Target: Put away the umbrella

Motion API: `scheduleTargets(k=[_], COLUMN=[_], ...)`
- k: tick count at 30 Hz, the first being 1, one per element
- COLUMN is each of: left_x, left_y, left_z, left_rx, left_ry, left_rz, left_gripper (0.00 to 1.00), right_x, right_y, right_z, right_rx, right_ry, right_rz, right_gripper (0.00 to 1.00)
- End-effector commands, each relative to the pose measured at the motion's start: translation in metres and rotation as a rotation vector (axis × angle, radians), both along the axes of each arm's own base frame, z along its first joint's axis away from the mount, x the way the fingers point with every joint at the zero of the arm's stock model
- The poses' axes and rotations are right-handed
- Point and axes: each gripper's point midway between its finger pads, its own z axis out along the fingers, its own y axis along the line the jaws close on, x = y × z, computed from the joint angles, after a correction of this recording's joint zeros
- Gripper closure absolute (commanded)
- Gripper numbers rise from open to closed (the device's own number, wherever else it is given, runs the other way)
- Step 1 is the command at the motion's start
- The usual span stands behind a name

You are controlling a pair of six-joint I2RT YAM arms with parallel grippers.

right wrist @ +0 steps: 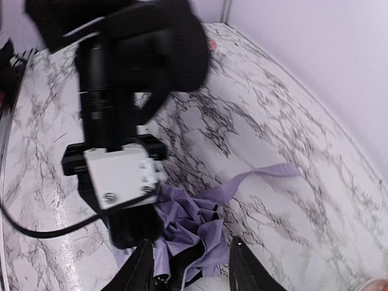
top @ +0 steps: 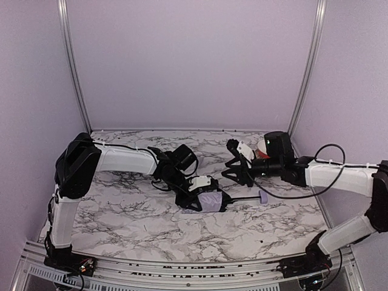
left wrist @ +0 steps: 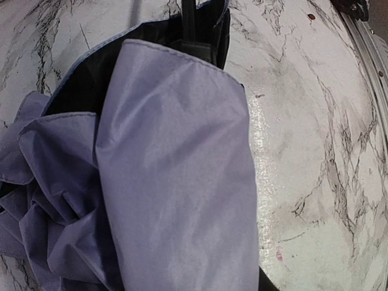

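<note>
1. The lavender umbrella [top: 210,202] lies collapsed mid-way across the marble table [top: 133,224], its handle [top: 264,197] pointing right.
2. The left gripper [top: 195,193] sits on the bunched canopy, apparently clamped on it; fabric hides its fingers.
3. The right gripper [right wrist: 193,245] hovers nearby, jaws apart, empty.

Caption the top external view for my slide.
Left gripper holds the bunched lavender umbrella on a marble table; right gripper hovers nearby, jaws open.
</note>
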Motion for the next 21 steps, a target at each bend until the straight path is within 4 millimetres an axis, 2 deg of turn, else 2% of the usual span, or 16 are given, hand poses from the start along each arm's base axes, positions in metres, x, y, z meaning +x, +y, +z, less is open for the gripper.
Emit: scheduleTargets(k=[1, 3, 6, 7, 11, 18, 21], left_x=[-0.067, -0.068, -0.068, -0.068, -0.067, -0.07, -0.071], left_y=[0.073, 0.072, 0.07, 0.07, 0.073, 0.077, 0.078], left_z=[-0.077, -0.076, -0.076, -0.077, -0.079, -0.082, -0.082], left_rx=[0.378, 0.38, 0.383, 0.389, 0.411, 0.431, 0.432], left_ry=[0.35, 0.373, 0.42, 0.436, 0.476, 0.498, 0.501], left_rz=[0.041, 0.044, 0.057, 0.062, 0.075, 0.076, 0.066], left_gripper=[0.83, 0.84, 0.86, 0.86, 0.86, 0.86, 0.86], right_x=[-0.048, -0.078, -0.096, -0.097, -0.08, -0.043, -0.031], right_y=[0.018, 0.023, 0.036, 0.039, 0.043, 0.053, 0.054], right_z=[0.014, -0.003, -0.025, -0.034, -0.076, -0.102, -0.106], right_rx=[-0.12, -0.14, -0.228, -0.273, -0.472, -0.614, -0.647], right_ry=[-0.487, -0.573, -0.683, -0.708, -0.752, -0.744, -0.749], right_rz=[0.205, 0.322, 0.382, 0.386, 0.372, 0.286, 0.239], right_gripper=[0.54, 0.47, 0.39, 0.37, 0.32, 0.26, 0.25])
